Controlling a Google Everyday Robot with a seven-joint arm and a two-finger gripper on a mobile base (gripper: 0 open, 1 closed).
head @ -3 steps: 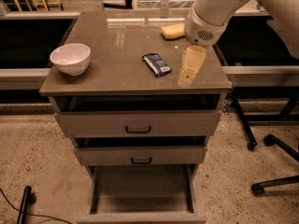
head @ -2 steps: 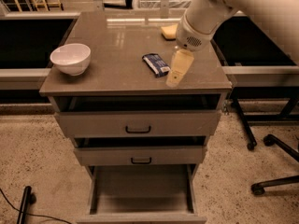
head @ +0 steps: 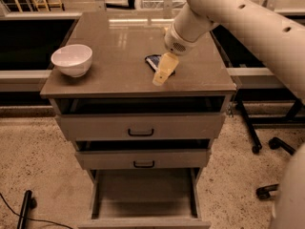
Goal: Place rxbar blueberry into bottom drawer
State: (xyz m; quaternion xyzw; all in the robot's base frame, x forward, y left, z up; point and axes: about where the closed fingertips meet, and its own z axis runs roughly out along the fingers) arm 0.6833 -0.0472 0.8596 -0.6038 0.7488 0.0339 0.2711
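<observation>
The rxbar blueberry (head: 152,60), a small flat dark blue bar, lies on the cabinet top right of the middle. My gripper (head: 161,74) hangs from the white arm (head: 205,13) and points down right over the bar's near right end, hiding part of it. I cannot tell whether it touches the bar. The bottom drawer (head: 143,194) is pulled out at the foot of the cabinet, and its grey floor shows nothing in it.
A white bowl (head: 72,59) stands at the left of the cabinet top (head: 119,46). The two upper drawers (head: 141,127) with black handles are slightly ajar. Chair bases with castors (head: 267,147) stand on the floor to the right. A black cable (head: 24,209) lies at lower left.
The gripper has moved left and a little forward, from beside the bar's right to directly over its near end. The bar, bowl and drawers have not moved.
</observation>
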